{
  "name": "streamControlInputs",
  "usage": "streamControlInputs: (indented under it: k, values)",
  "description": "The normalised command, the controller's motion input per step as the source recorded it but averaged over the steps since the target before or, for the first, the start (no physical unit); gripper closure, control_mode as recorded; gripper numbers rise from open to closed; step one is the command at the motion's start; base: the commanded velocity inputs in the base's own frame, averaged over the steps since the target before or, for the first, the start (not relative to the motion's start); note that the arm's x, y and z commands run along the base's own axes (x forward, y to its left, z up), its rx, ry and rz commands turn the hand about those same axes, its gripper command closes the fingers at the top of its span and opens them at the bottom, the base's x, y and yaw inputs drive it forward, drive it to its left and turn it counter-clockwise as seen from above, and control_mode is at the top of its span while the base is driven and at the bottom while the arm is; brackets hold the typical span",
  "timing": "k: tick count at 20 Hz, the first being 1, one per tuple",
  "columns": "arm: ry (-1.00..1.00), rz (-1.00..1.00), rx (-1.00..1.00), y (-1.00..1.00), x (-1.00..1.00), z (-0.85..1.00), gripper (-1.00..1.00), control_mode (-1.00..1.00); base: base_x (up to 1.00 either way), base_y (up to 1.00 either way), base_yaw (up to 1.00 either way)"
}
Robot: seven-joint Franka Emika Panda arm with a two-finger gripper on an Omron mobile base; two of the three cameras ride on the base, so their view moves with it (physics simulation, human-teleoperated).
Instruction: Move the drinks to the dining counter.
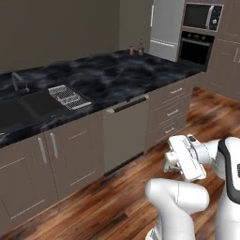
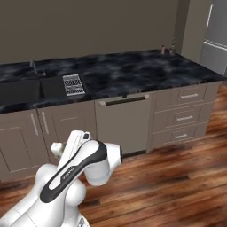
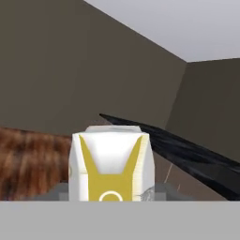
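From the left base view, the long black white-veined marble counter [image 1: 117, 75] is seen beyond the white arm's gripper [image 1: 169, 161]. From the right, two tiny drinks [image 2: 167, 49] are seen at the counter's far end. In the hand view, a cream-white carton with gold marks [image 3: 111, 166] is pinched between the fingers.

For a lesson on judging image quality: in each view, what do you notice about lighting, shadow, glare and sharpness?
Left base view: flat, even light, no hard shadows; the far small items on the black marble counter are blurry specks. Right base view: soft sheen on the wood floor, no glare. Hand view: the cream-white carton close up, coarse and pixelated; the wall behind is dim.
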Motion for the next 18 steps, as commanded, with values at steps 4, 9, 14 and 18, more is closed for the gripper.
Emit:
streamControlInputs:
  k: [4, 9, 14, 18]
  values:
    - [0.0, 0.0, 0.0, 0.0, 0.0, 0.0, 1.0, 1.0, 0.0, -0.88, 0.21]
    - [0.0, 0.0, 0.0, 0.0, 0.0, 0.0, 1.0, 1.0, 0.0, -1.0, 0.15]
    - [0.0, 0.0, 0.0, 0.0, 0.0, 0.0, 1.0, 1.0, 0.06, -1.0, 0.15]
    - [0.0, 0.0, 0.0, 0.0, 0.0, 0.0, 1.0, 1.0, 0.2, -1.0, 0.15]
